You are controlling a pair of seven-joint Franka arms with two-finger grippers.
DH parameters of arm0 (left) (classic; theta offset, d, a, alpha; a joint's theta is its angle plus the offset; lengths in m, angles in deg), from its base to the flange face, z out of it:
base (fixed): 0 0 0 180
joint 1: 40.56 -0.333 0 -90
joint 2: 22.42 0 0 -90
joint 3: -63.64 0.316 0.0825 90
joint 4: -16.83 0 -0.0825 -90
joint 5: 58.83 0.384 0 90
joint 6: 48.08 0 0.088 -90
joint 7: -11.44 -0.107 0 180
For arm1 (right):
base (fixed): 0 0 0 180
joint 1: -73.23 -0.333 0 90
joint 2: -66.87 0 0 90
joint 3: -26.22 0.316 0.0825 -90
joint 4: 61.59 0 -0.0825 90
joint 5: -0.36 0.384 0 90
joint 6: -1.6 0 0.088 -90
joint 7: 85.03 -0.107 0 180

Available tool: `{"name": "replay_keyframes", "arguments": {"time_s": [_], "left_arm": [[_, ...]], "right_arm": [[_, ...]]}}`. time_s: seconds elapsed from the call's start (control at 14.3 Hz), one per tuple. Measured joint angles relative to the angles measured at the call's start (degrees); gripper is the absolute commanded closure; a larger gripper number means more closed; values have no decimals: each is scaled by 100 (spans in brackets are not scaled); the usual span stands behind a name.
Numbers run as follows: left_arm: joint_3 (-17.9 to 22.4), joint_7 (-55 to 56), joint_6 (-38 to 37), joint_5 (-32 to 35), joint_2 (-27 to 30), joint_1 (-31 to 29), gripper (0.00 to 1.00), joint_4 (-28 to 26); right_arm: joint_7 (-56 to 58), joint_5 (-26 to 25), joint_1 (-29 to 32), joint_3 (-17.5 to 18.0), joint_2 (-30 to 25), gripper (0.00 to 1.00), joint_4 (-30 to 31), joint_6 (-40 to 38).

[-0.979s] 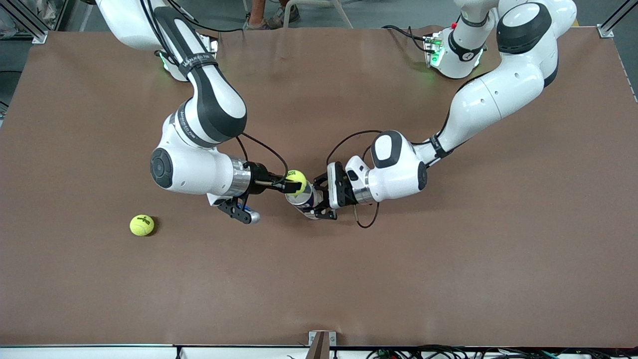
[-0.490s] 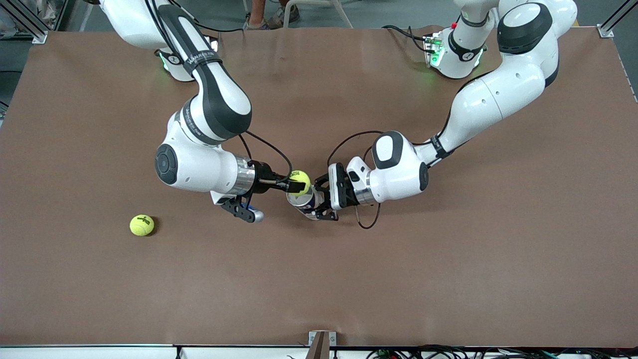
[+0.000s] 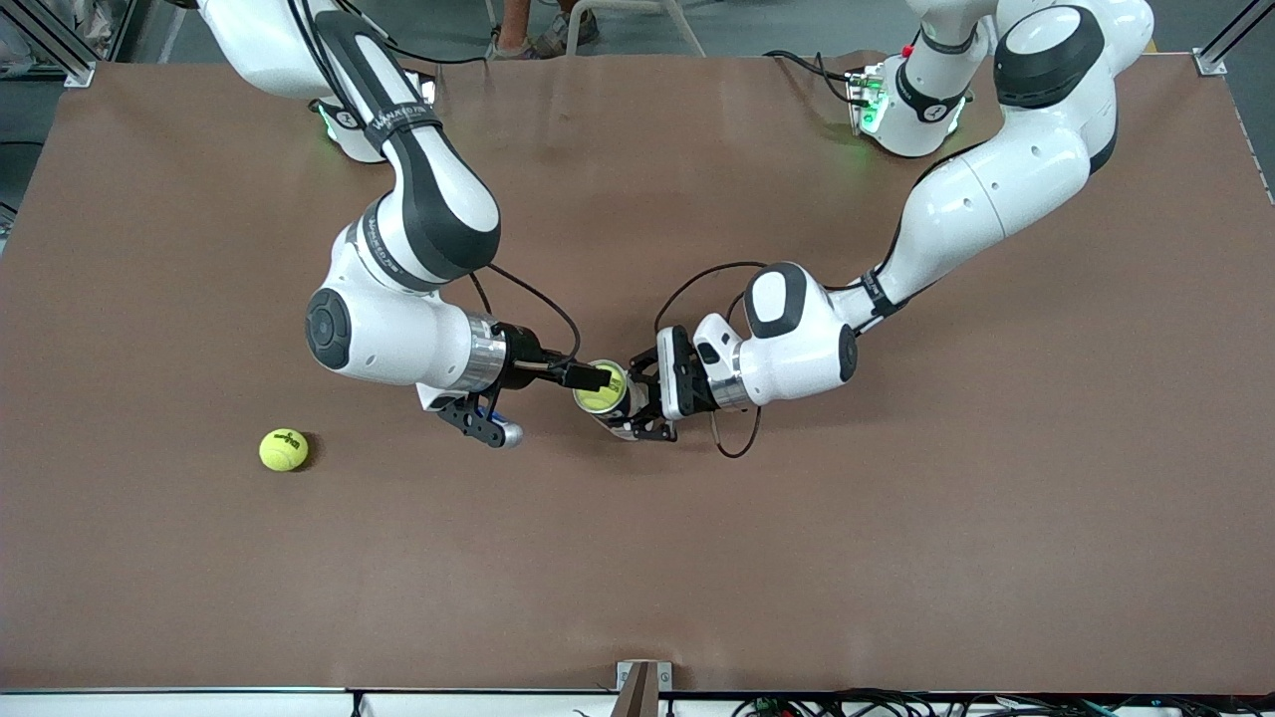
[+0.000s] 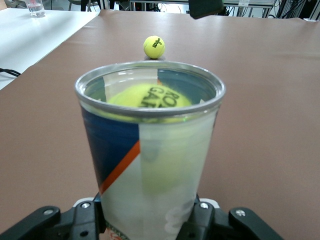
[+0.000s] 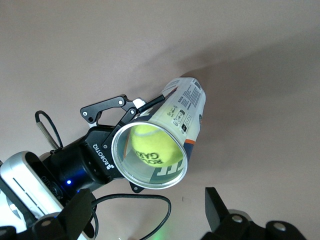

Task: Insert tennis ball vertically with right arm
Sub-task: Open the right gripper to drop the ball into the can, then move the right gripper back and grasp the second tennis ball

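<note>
1. Mid-desk, between the two arms: clear can (image 3: 605,396) stands upright, clenched low on its body by the left gripper (image 3: 647,398).
2. Tennis ball (image 3: 601,391) sits inside the can, just below the rim. Left wrist view shows it under the lip (image 4: 150,100); right wrist view looks straight down the mouth at it (image 5: 148,144).
3. Right gripper (image 3: 590,376) hangs over the can mouth, fingers spread wide, grasping nothing. Ball looks released.
4. Step in hand, as I judge it: clear out w/o disturbing the can. Lift the right gripper straight up, fingers wide, no sideways drift; one finger is close to the rim and could tip the can.
5. Left gripper should hold firm and level until the right arm is clear.
6. Second ball (image 3: 284,449) lies on the desk (image 3: 896,548), toward the right arm's end, nearer the front camera than the can, well apart from it.
</note>
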Motion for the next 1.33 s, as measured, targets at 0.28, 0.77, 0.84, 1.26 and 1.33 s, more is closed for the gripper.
{"name": "replay_keyframes", "arguments": {"time_s": [0.28,0.77,0.84,1.26,1.33], "left_arm": [[0,0,0,0,0,0,41,0],[0,0,1,-1,-3,-1,35,1],[0,0,1,-1,-3,-2,35,1],[1,0,1,-1,-5,-7,33,2],[1,0,1,-1,-5,-11,33,2]], "right_arm": [[0,-243,3,-204,-7,0,-52,-4],[265,-1707,341,-801,-114,0,-265,-900],[480,-1734,445,-810,-136,0,-265,-977],[1580,-2994,1115,-826,-151,0,-262,-1307],[1580,-3264,1109,-807,-151,0,-262,-1307]]}}
